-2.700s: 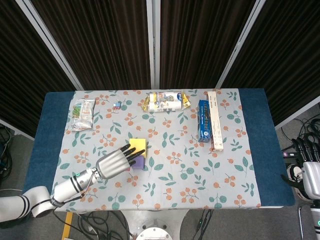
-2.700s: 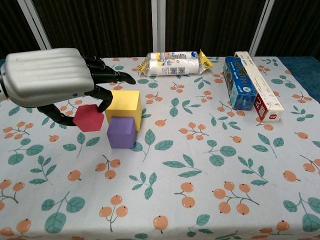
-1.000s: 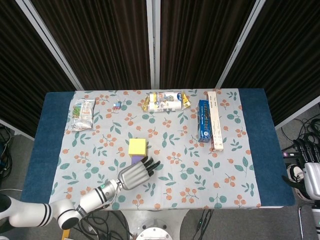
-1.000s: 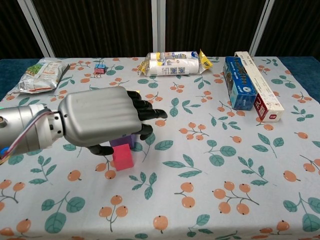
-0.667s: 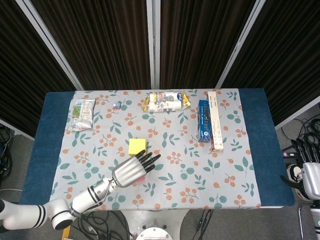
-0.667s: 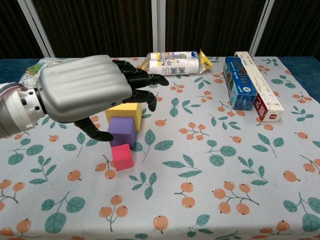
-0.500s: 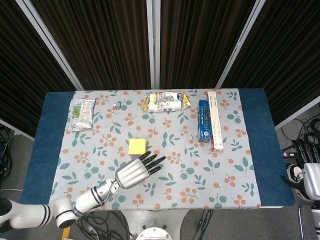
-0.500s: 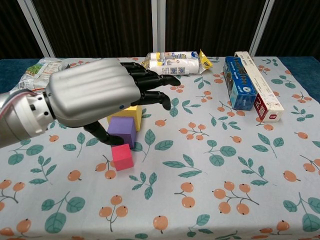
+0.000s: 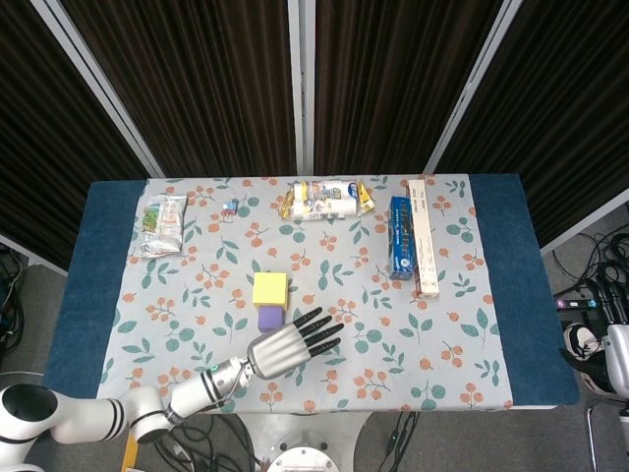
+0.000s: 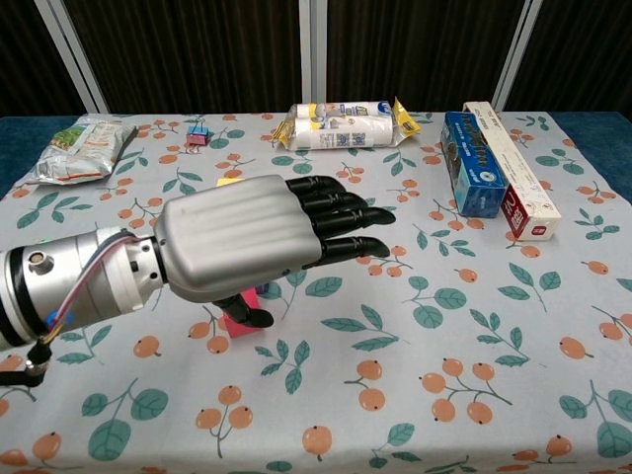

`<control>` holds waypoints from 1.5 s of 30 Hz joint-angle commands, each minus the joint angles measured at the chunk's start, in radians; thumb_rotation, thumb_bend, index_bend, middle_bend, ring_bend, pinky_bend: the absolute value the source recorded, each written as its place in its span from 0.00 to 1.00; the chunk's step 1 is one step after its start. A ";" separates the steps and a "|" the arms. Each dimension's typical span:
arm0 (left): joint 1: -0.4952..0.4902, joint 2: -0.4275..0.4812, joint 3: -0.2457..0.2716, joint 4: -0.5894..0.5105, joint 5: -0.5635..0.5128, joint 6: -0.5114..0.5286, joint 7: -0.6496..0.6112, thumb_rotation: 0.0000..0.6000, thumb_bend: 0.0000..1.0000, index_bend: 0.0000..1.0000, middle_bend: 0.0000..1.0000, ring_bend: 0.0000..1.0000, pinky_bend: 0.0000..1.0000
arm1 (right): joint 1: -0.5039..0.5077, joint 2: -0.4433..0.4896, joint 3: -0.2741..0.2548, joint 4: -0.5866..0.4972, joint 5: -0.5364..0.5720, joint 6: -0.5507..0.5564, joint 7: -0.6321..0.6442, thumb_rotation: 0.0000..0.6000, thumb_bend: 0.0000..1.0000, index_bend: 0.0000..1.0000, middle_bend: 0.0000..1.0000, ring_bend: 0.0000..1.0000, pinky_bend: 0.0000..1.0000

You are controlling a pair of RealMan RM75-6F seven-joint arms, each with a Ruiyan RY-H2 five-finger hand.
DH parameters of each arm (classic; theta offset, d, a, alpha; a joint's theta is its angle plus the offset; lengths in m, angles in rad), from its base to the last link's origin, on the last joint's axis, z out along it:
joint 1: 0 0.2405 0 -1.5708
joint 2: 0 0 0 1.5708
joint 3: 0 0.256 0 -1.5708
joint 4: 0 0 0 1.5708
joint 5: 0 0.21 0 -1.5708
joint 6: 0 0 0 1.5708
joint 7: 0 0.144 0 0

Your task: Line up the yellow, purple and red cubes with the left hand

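Observation:
The yellow cube (image 9: 269,288) sits mid-table with the purple cube (image 9: 268,317) touching its near side. In the chest view the red cube (image 10: 244,327) peeks out under my left hand (image 10: 259,242), just in front of where the purple cube is hidden. My left hand (image 9: 287,347) hovers over the near end of the row, fingers stretched out flat and apart, holding nothing. In the head view it covers the red cube. My right hand (image 9: 617,356) shows only as a white part at the right edge, off the table.
A snack roll (image 9: 324,199) lies at the back centre. A blue box (image 9: 400,237) and a long white box (image 9: 423,236) lie at the back right. A foil packet (image 9: 162,224) and a small clip (image 9: 231,207) are at the back left.
My left hand carried the red cube from left of the cubes to the front of the purple one, let it go, then straightened its fingers and drifted right.

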 commanded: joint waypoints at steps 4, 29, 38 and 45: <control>0.005 -0.025 0.009 0.043 0.004 -0.005 0.008 1.00 0.00 0.16 0.02 0.09 0.12 | -0.001 0.000 0.000 -0.001 0.002 -0.001 -0.001 1.00 0.00 0.00 0.03 0.00 0.02; 0.020 -0.026 0.019 0.136 0.006 0.007 -0.003 1.00 0.00 0.16 0.02 0.09 0.12 | -0.002 0.004 0.001 -0.011 0.000 -0.002 -0.011 1.00 0.00 0.00 0.02 0.00 0.02; 0.022 -0.033 0.017 0.156 0.004 0.008 -0.006 1.00 0.00 0.16 0.02 0.09 0.12 | -0.001 0.004 0.002 -0.014 0.003 -0.004 -0.015 1.00 0.00 0.00 0.02 0.00 0.02; 0.033 0.000 0.016 0.117 0.008 0.046 -0.045 1.00 0.00 0.16 0.02 0.09 0.12 | -0.002 0.008 0.003 -0.015 0.003 -0.004 -0.011 1.00 0.00 0.00 0.02 0.00 0.02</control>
